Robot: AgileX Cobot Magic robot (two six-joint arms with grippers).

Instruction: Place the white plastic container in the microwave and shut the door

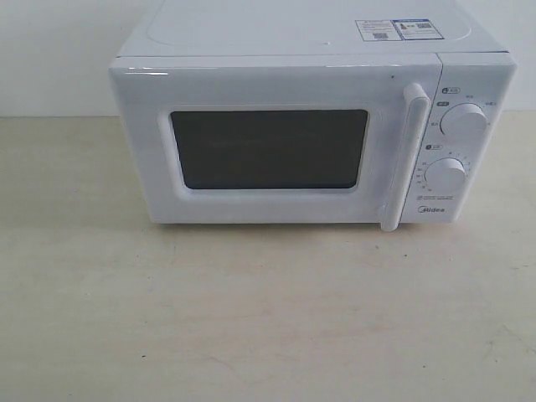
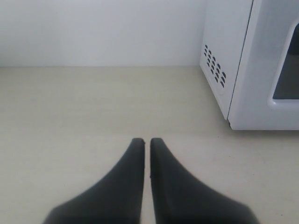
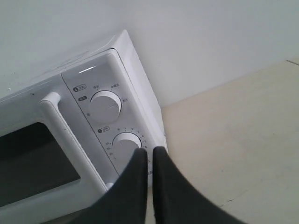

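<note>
The pale bench [image 1: 268,318] fills the lower half of the exterior view. The white microwave [image 1: 318,33] sits upper centre, its door [image 1: 276,88] flush shut. Left tool [image 2: 147,140] and right tool [image 3: 149,149] are pinched narrow, holding nothing.

One microwave [image 1: 285,38] stands on one table [image 1: 251,318], with one door [image 1: 268,151], one handle [image 1: 404,155], two dials [image 1: 465,121] and two stickers [image 1: 398,29], plus two grippers: left gripper [image 2: 147,141] and right gripper [image 3: 149,150].

Two pairs of black robot fingers [image 2: 117,186].
We see the left gripper [image 2: 147,140] and right gripper [image 3: 149,150] alike: smooth, matte black, broad at the base, curving in to narrow rounded tips.
</note>
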